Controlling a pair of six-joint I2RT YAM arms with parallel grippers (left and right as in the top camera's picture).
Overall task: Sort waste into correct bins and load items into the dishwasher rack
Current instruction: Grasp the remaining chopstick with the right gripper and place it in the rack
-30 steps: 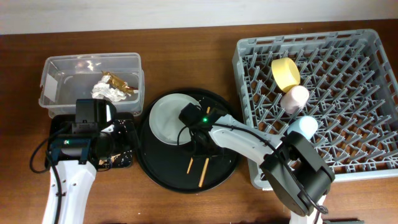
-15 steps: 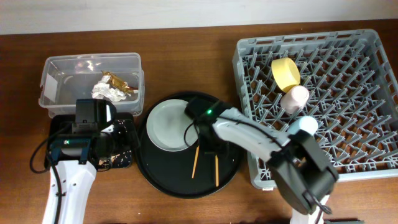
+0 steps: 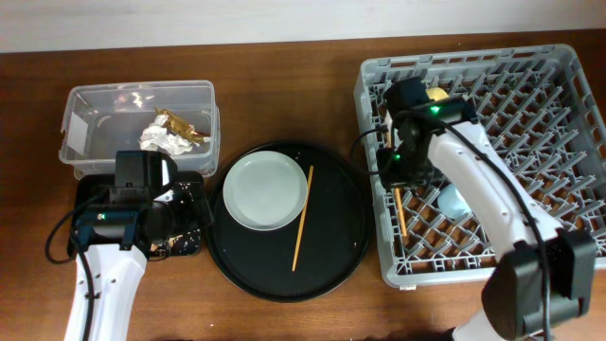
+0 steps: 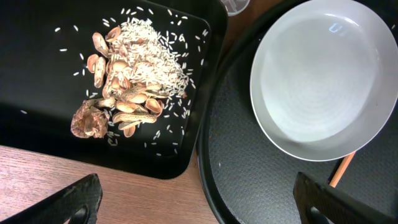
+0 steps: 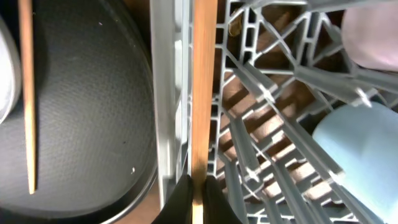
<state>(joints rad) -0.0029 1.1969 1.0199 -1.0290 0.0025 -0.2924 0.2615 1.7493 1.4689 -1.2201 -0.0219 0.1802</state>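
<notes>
Chopstick [image 5: 204,93], pinched tight in the right gripper [image 5: 194,200], points along the left wall of the rack [image 3: 530,237], just inside it among the pegs. A second chopstick [image 3: 301,218] lies left of the rack on the round tray [image 3: 331,258], beside the plate [image 3: 260,189]. Farther left of the rack, the left gripper [image 4: 202,204] hovers, fingers spread wide, above scraps [image 4: 130,81] in the black tray [image 4: 37,115].

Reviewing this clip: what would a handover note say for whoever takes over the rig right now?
Left gripper: open, empty, above the black tray.
Right gripper: shut on a chopstick over the rack, at its left side.
Done: paper and foil in the clear tub; food scraps in the black tray; yellow bowl, pink cup, blue cup racked.
Left: release this chopstick; load the second chopstick and plate, both on the round tray.
</notes>
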